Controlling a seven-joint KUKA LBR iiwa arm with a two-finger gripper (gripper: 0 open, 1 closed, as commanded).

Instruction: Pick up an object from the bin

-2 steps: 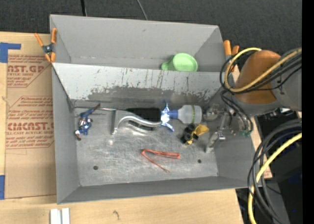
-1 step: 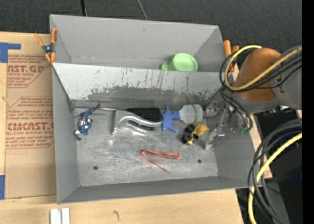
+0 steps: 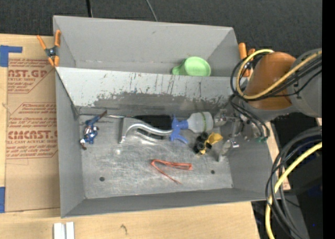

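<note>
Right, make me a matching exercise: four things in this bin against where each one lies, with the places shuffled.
Things:
1 green round thing
2 red loop
3 yellow-and-black piece
4 silver curved piece

Places:
A front middle of the bin floor
B beside the gripper, at right
C behind the divider, at the back
D left of centre on the floor

Pairs: 1-C, 2-A, 3-B, 4-D.

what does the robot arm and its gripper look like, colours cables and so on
The arm is grey and rounded, with a bulbous orange cover at the wrist. Yellow cables and black ones loop round that cover. The gripper is small, made of dark and silvery metal, with thin wires about it.
</note>
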